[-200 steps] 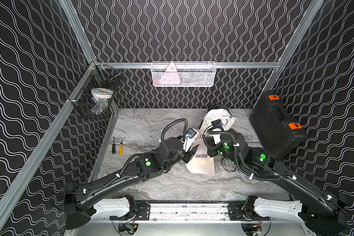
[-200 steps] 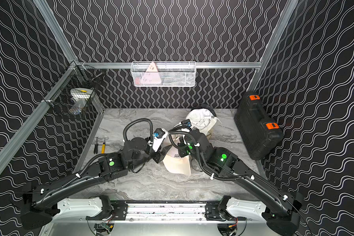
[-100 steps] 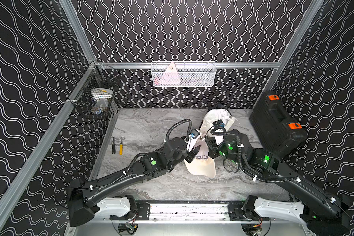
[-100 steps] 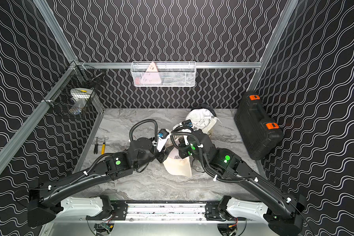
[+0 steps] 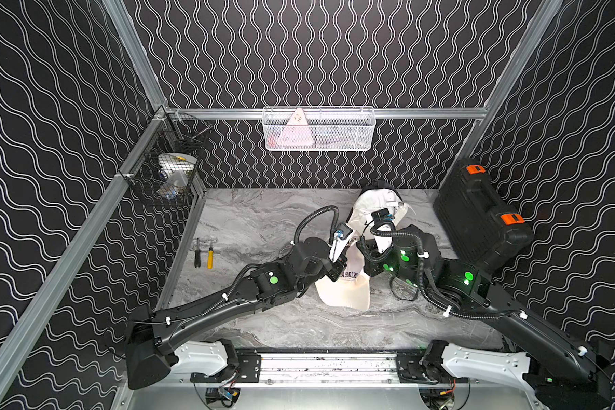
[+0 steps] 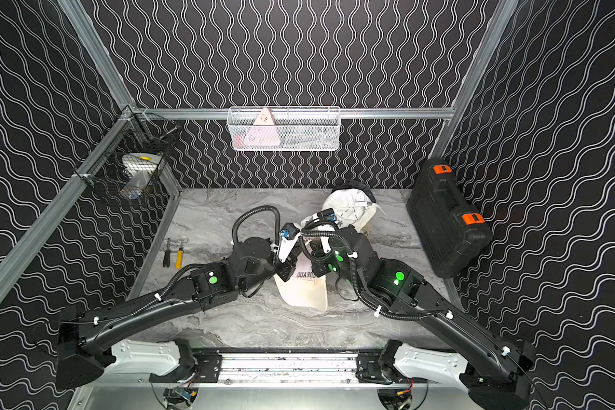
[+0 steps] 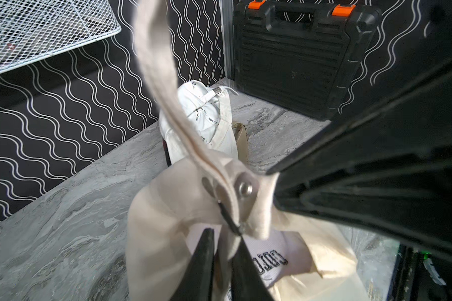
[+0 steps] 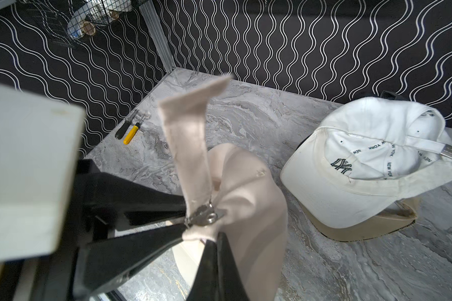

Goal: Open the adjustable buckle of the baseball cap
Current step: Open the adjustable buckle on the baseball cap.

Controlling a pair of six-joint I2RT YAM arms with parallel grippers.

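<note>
A cream baseball cap [image 5: 345, 294] [image 6: 304, 291] hangs over the middle of the table, held up between my two grippers. Its metal buckle [image 7: 243, 187] [image 8: 206, 216] sits just beyond both sets of fingertips, and the strap [image 7: 154, 52] [image 8: 191, 125] stands up from it. In the left wrist view my left gripper [image 7: 226, 242] is shut on a fold of cap fabric right beside the buckle. Pressing in from the opposite side, my right gripper [image 8: 215, 237] is shut on the cap fabric below the buckle. In both top views the arms hide the buckle.
A white cap [image 5: 377, 209] [image 8: 363, 166] lies on a tan one at the back of the table. A black tool case [image 5: 483, 216] leans at the right wall. Two screwdrivers [image 5: 204, 252] lie at the left edge. Wire baskets [image 5: 318, 129] [image 5: 167, 174] hang on the walls.
My left arm has pushed in toward the cap and its gripper has closed on the fabric by the buckle. The right gripper has kept its hold.
</note>
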